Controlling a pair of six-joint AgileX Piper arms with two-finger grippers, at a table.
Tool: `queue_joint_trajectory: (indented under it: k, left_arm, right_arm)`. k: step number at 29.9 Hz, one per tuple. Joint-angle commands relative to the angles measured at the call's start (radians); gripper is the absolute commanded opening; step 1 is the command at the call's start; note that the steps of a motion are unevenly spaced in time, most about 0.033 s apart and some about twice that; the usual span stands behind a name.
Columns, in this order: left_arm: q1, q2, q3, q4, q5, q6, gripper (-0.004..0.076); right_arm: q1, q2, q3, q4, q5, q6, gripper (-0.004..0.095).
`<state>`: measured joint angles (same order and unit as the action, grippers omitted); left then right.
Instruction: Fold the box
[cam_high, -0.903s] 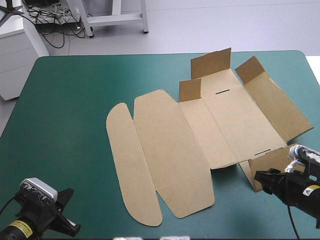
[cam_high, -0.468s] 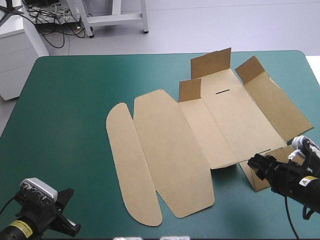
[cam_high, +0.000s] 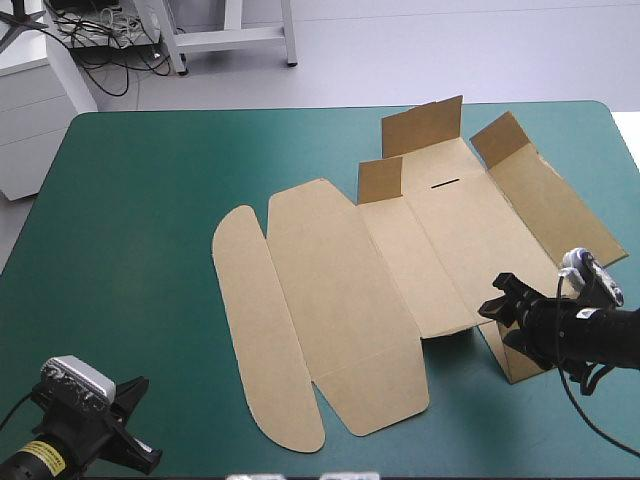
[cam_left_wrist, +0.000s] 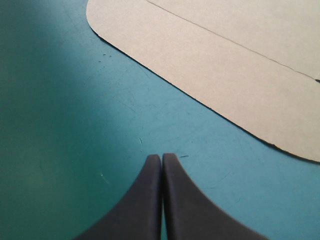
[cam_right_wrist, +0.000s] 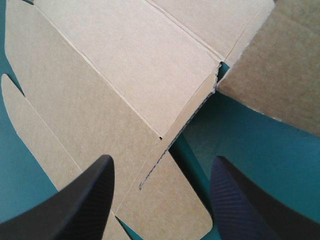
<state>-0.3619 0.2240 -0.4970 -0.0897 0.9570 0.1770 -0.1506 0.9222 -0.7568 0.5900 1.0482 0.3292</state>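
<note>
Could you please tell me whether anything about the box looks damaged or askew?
Only minor things: the box lies skewed to the table's edges, and in the right wrist view one cut corner ahead of the open right gripper looks slightly ragged. Otherwise nothing stands out.

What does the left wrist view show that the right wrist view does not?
Only the left wrist view: the left gripper, shut, over bare teal-green cover, with the box and its rounded end ahead. Only the right wrist view: the right gripper, open, over the box's creases and a gap beside a side flap. Both: brown board lying on the cover.
</note>
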Motion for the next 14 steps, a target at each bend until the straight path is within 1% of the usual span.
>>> queue_joint_trajectory:
  k: [1,5,14]
  left_arm:
    - [0.0,0.014,-0.025,-0.015,-0.062,-0.009,-0.001]
    - [0.0,0.014,-0.025,-0.015,-0.062,-0.009,-0.001]
    - [0.0,0.014,-0.025,-0.015,-0.062,-0.009,-0.001]
  right_arm:
    - [0.002,0.058,-0.024,0.066,-0.031,-0.004,0.0521]
    - [0.002,0.144,-0.024,0.136,-0.031,-0.021,0.0521]
    - [0.004,0.265,-0.024,0.156,-0.04,-0.026,0.0521]
